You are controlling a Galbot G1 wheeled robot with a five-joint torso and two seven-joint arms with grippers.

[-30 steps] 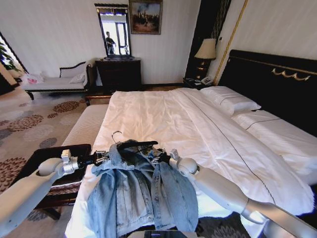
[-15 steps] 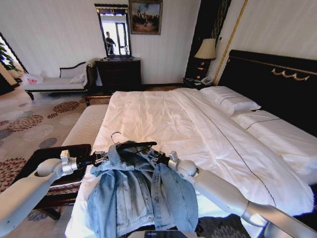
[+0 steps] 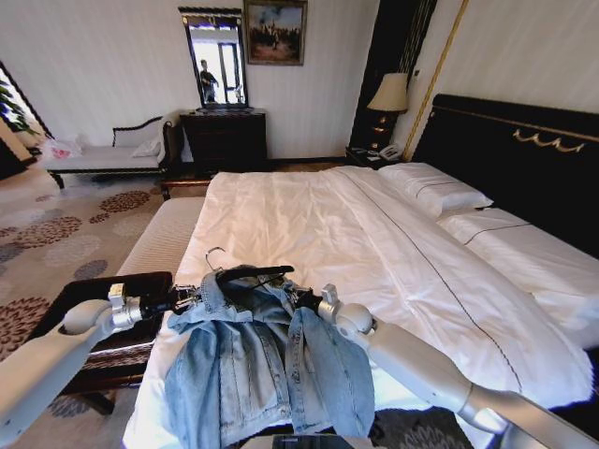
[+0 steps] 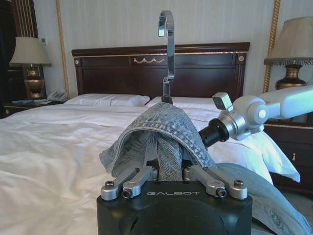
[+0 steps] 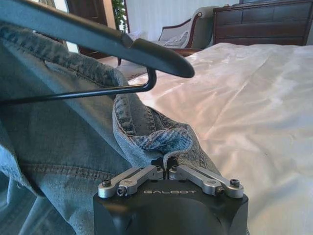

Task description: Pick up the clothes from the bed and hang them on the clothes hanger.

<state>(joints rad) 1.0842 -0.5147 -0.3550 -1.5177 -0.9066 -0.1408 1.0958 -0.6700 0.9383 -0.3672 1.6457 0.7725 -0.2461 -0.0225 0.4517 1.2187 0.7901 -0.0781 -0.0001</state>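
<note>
A light-blue denim jacket, the clothes (image 3: 267,360), hangs spread between my two grippers over the foot corner of the bed (image 3: 309,215). My left gripper (image 3: 194,298) is shut on one shoulder of the jacket (image 4: 168,142). My right gripper (image 3: 302,299) is shut on a fold at the other shoulder (image 5: 156,139). The black clothes hanger (image 3: 251,274) sits inside the collar, its silver hook (image 4: 167,44) sticking up. In the right wrist view one hanger arm (image 5: 98,36) pokes out past the denim. The left wrist view also shows the right arm's wrist (image 4: 230,122).
A dark low table (image 3: 89,304) stands beside my left arm, with a beige bench (image 3: 164,238) beyond it. Farther off are a chaise (image 3: 103,157), a dresser with mirror (image 3: 225,138) and a lamp (image 3: 389,94). A black headboard (image 3: 524,159) rises on the right.
My left arm has drawn slightly outward to the left, and the hanger and collar have shifted a little left with it. My left grip holds as before; my right gripper, open before, has shut on the jacket.
</note>
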